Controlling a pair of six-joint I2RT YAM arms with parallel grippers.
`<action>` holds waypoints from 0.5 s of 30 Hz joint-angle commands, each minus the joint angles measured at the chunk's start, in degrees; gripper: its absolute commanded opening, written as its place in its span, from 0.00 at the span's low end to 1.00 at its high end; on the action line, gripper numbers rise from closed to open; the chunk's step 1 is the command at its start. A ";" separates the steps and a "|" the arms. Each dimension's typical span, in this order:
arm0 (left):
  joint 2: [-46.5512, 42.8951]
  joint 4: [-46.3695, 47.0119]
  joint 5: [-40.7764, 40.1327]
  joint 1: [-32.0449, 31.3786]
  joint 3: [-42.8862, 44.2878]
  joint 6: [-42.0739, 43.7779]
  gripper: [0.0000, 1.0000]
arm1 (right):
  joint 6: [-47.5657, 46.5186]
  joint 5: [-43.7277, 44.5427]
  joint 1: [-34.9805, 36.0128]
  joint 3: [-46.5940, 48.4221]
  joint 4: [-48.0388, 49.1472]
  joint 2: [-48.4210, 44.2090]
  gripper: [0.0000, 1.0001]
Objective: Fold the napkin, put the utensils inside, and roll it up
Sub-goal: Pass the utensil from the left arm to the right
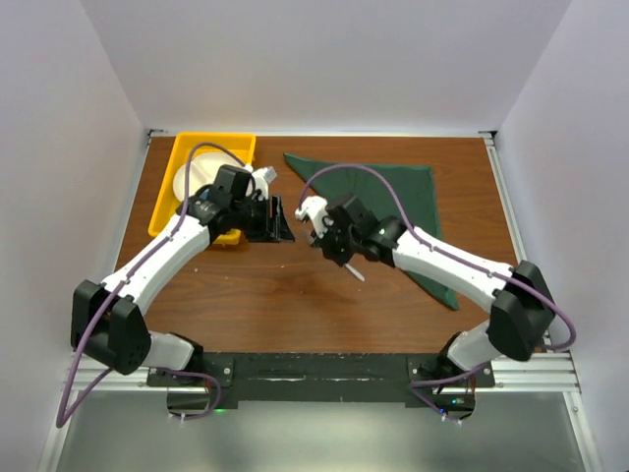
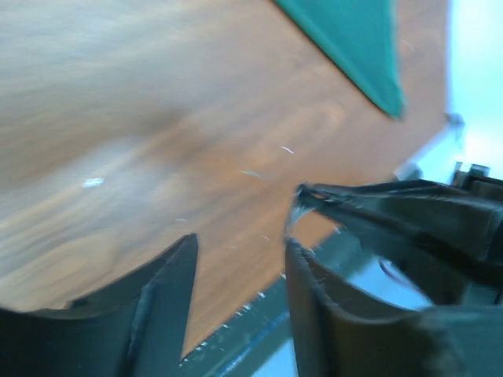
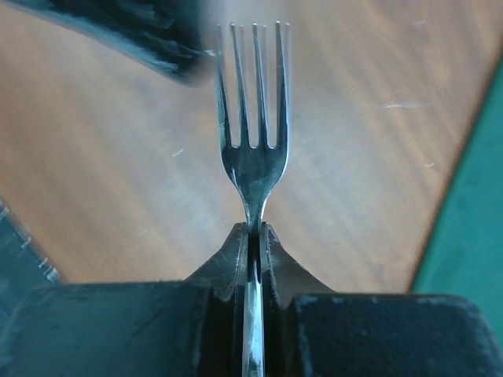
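- Dark green cloth napkin [image 1: 393, 192]: lies flat as a triangle on the far right of the brown wooden table [image 1: 256, 295], with my right arm crossing above it. I judge it light, limp and prone to slide. Best taken by pinching a corner or edge against the wood, not the middle.
- Left gripper [image 2: 240, 251]: hangs over bare wood just beside the yellow plastic tray [image 1: 211, 152]. Jaws stand moderately apart, with only table showing between them; it holds nothing.
- Right gripper [image 3: 253, 236]: mid-table, near the napkin's left edge. Jaws closed tight on the neck of the fork.
- Slim silver metal fork [image 3: 253, 149]: four tines point out ahead of the jaws, lifted off the wood. I judge it stiff, light and slick, so it may pivot in a narrow pinch; the grip at the neck looks centred.
- Second utensil: I cannot find it in any view.
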 commanded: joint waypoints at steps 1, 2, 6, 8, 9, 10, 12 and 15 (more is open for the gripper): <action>-4.90 -7.42 -17.86 1.51 5.55 4.18 0.55 | 0.91 -0.33 -12.07 5.88 1.49 6.46 0.00; -5.78 -7.70 -19.27 1.51 5.29 4.62 0.55 | 0.48 -2.44 -16.19 7.46 -0.25 8.04 0.00; -9.47 -6.39 -19.56 1.51 1.87 4.01 0.55 | -6.54 -0.61 -19.82 16.34 -3.60 17.96 0.00; -9.83 -4.98 -18.06 1.51 -0.24 3.66 0.55 | -8.83 -0.78 -22.62 21.59 -6.67 22.01 0.00; -10.18 -4.72 -17.10 1.51 -0.68 3.66 0.55 | -9.45 -1.31 -23.43 23.11 -7.47 23.69 0.00; -10.27 -4.37 -16.92 1.51 -1.30 3.66 0.55 | -10.15 -0.88 -24.04 24.69 -8.00 27.01 0.00; -10.36 -4.01 -16.74 1.51 -1.83 4.01 0.54 | -10.59 -2.36 -25.45 28.12 -8.53 31.06 0.00; -10.53 -3.14 -16.83 1.51 -2.36 4.45 0.54 | -12.44 -4.12 -25.89 33.39 -11.78 34.77 0.00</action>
